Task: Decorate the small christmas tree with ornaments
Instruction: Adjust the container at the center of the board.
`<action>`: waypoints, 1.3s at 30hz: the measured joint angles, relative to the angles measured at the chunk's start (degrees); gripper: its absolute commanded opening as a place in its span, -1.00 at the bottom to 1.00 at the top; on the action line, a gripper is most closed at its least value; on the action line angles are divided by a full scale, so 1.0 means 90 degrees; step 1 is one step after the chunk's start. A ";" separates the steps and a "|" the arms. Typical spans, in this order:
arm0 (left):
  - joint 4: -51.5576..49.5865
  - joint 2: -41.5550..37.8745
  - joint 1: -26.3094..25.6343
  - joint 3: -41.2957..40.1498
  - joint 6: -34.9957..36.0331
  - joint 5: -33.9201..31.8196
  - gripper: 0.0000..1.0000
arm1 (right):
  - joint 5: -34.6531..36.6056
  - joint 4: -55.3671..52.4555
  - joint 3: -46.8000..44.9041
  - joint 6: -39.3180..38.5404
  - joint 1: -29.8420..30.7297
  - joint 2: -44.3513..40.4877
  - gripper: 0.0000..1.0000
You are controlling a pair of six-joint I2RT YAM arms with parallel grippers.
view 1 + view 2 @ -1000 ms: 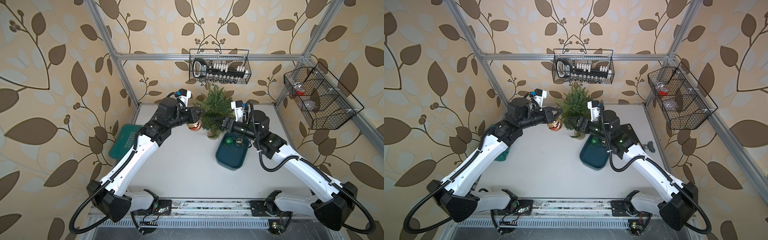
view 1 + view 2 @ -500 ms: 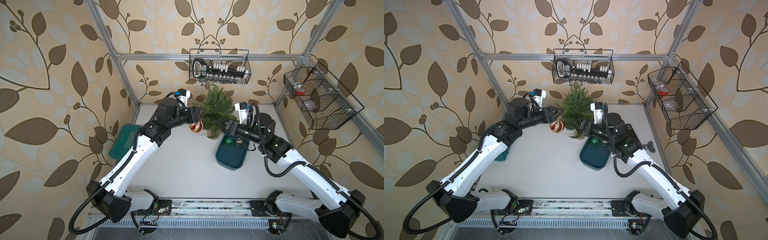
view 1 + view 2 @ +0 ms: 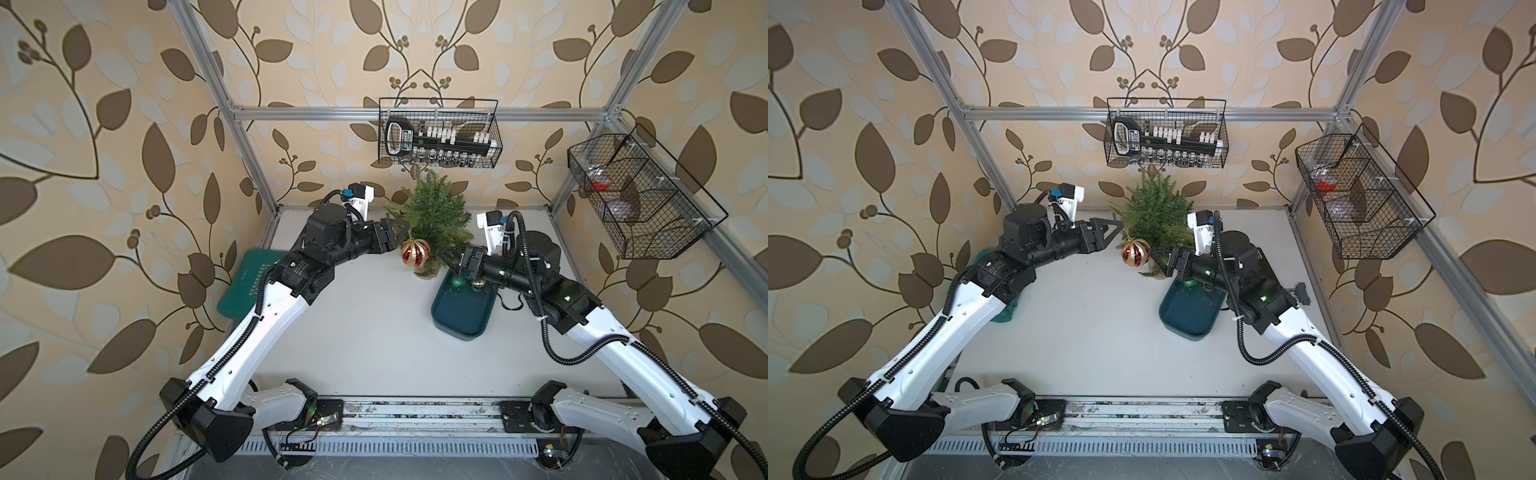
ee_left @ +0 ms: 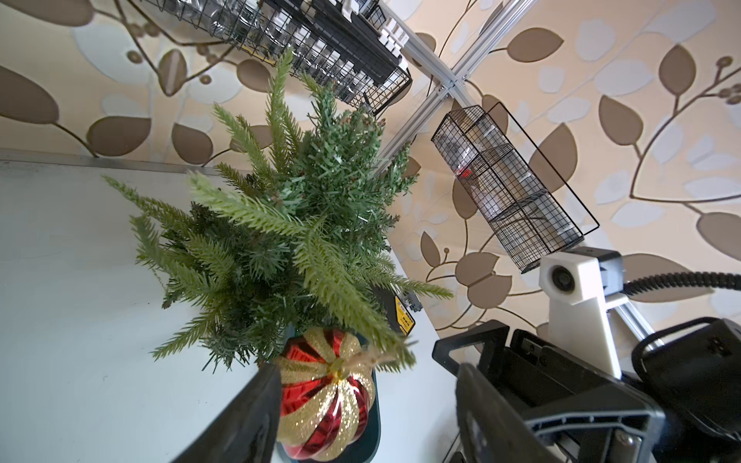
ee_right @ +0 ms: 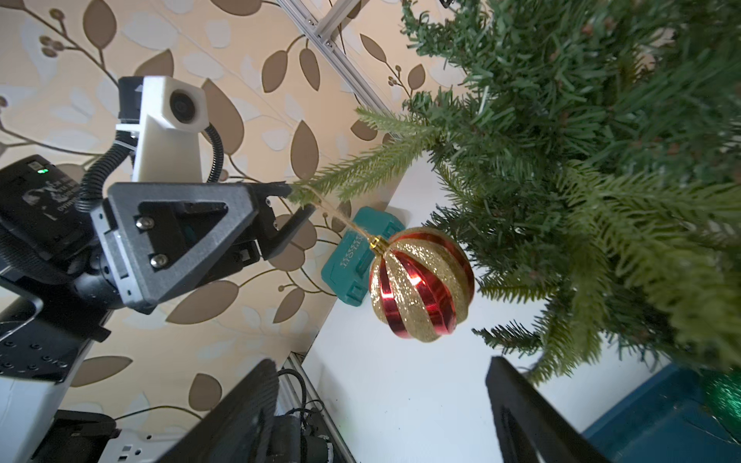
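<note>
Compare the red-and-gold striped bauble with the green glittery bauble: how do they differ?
The red-and-gold bauble hangs by its string from a tree branch; the green bauble lies in the teal tray. The red-and-gold bauble is striped and looks larger; the green bauble is one colour, partly hidden. Both are round and glittery.

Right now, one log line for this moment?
red-and-gold ball: hanging from tree branch tip | left gripper: open, at that tip | right gripper: open, empty | green ball, gold ball: in tray
</note>
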 measured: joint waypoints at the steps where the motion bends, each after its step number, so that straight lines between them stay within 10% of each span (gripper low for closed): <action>1: -0.0012 -0.0083 -0.0002 -0.0070 0.0002 -0.0005 0.48 | 0.0039 -0.0129 0.0000 -0.0034 -0.0012 -0.0078 0.60; 14: -0.0442 -0.1620 -0.0002 -0.1506 0.0032 -0.0216 0.56 | 0.0340 -0.1523 -0.0801 -0.0291 -0.1185 -0.1285 0.54; 39: -0.0940 -0.3041 -0.0002 -0.4238 -0.0721 -0.0396 0.57 | -0.0206 -0.0549 -0.2618 -0.0117 -0.1953 0.0362 0.37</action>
